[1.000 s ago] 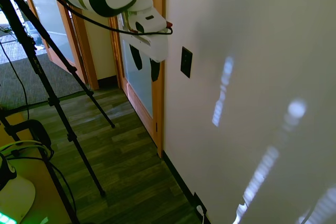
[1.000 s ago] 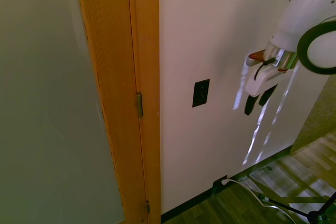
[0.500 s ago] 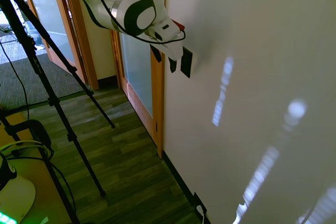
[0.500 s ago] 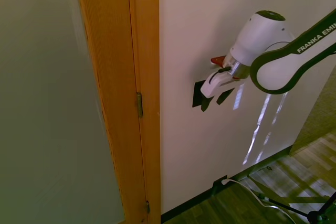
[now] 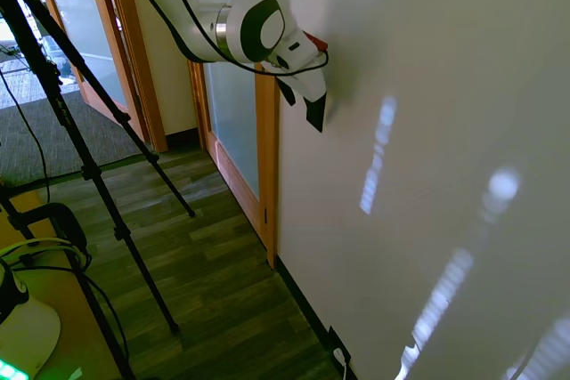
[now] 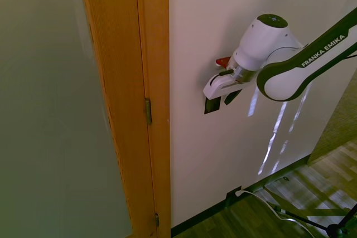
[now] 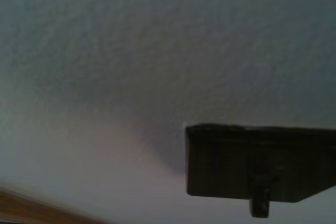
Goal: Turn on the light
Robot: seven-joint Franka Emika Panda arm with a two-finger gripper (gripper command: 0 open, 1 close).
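The light itself is out of view. Its switch is a small black upright plate on the white wall, right of the wooden door frame. My gripper is pressed up against the plate and covers its upper part. The fingers stand apart, one dark fingertip just right of the plate. In the first exterior view the gripper hides the plate against the wall. The wrist view shows the plate from close by, with a small toggle sticking out of it.
An orange wooden door frame with a frosted glass panel borders the wall beside the switch. A black floor-level outlet with a white plug sits at the baseboard. The floor is dark wood planks.
The arm has swung from away from the wall up to it. The gripper has moved onto the switch plate and now covers its upper part.
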